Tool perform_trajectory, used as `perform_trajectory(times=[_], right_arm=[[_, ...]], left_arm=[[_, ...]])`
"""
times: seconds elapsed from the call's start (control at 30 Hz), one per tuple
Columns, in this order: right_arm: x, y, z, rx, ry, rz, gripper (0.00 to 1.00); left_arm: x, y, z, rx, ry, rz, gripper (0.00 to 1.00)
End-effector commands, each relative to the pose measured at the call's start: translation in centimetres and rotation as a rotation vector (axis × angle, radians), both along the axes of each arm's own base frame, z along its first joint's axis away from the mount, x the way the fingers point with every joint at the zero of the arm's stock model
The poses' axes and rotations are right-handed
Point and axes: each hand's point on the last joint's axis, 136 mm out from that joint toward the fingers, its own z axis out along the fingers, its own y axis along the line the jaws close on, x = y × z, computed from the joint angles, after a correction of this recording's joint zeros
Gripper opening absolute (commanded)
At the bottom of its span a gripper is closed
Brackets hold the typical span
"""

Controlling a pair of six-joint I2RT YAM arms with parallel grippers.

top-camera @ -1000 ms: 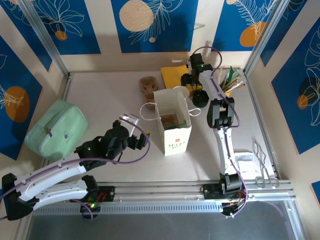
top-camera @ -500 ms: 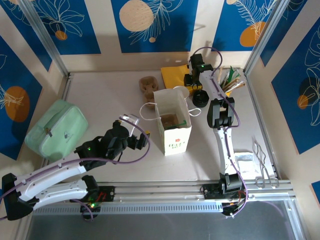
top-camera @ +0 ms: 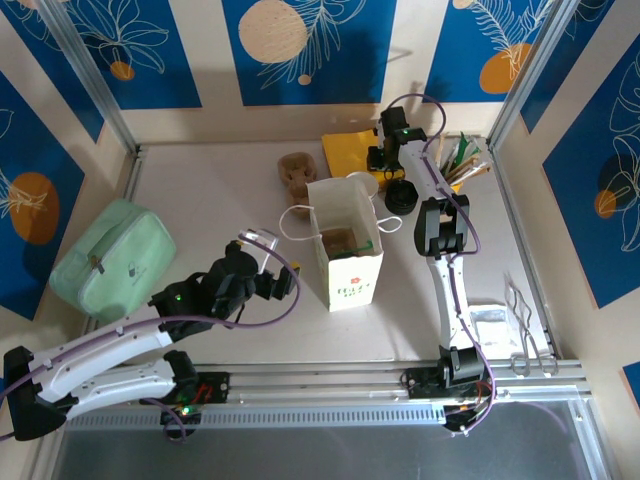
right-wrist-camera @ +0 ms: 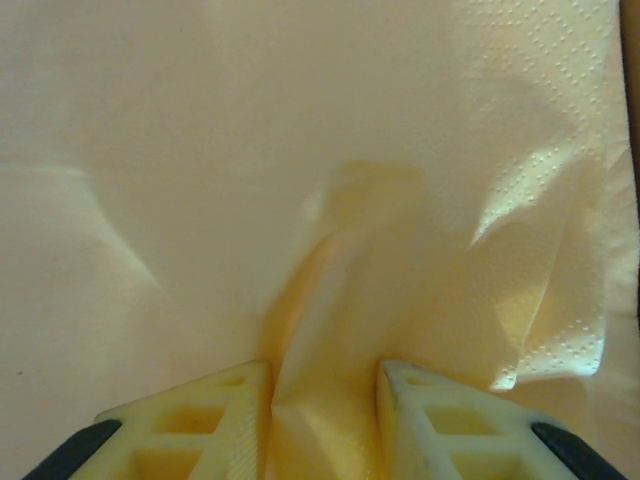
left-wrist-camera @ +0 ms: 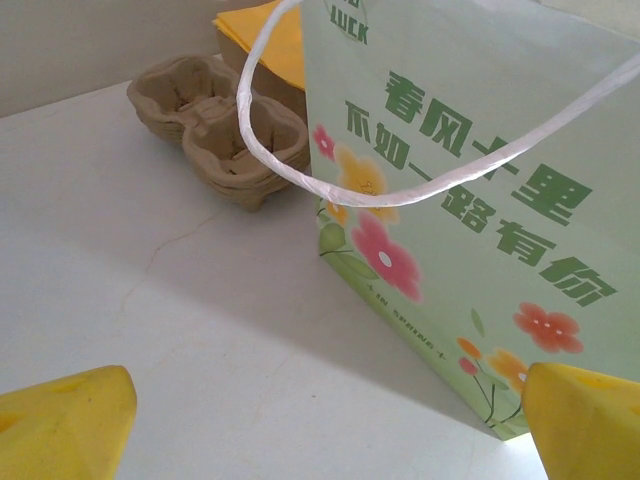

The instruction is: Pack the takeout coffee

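The takeout coffee's black lid (top-camera: 398,198) shows at the back right, just right of the open white paper bag (top-camera: 345,250). My right gripper (top-camera: 384,166) is down on the yellow napkins (top-camera: 348,152) behind the bag. In the right wrist view its jaws (right-wrist-camera: 325,400) are closing on a raised fold of yellow napkin (right-wrist-camera: 340,300). My left gripper (top-camera: 285,281) hovers high, left of the bag, its jaws wide open (left-wrist-camera: 320,430) with nothing between them. The bag's flowered side (left-wrist-camera: 480,200) and a looped white handle (left-wrist-camera: 300,180) face it.
A brown cardboard cup carrier (top-camera: 297,170) (left-wrist-camera: 225,130) sits behind the bag's left side. A yellow cup with straws and sticks (top-camera: 460,160) stands at the back right. A green pouch (top-camera: 110,255) lies far left. Metal tongs (top-camera: 525,335) and a clear packet (top-camera: 490,320) lie at the front right.
The right jaws have closed in on the yellow napkin, bunching it into a fold. Both arms stay where they were.
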Motion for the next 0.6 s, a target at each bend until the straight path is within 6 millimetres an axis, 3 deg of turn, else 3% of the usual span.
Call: perform_trajectory(times=[0.0,0.23,0.57], right_arm=[[0.2,1.0,4.6,0.083,-0.063,0.001,0.31],[0.2,0.5,4.9,0.094,-0.060,-0.015,0.29],[0.2,0.5,7.4,0.114,-0.097,-0.021,0.21]], left_arm=[[-0.1,0.5,0.7,-0.002,-0.015,0.012,0.99],[-0.2,0.6,0.8,0.001,-0.016,0.011,0.99],[-0.2,0.7,0.8,-0.002,-0.013,0.013,0.99]])
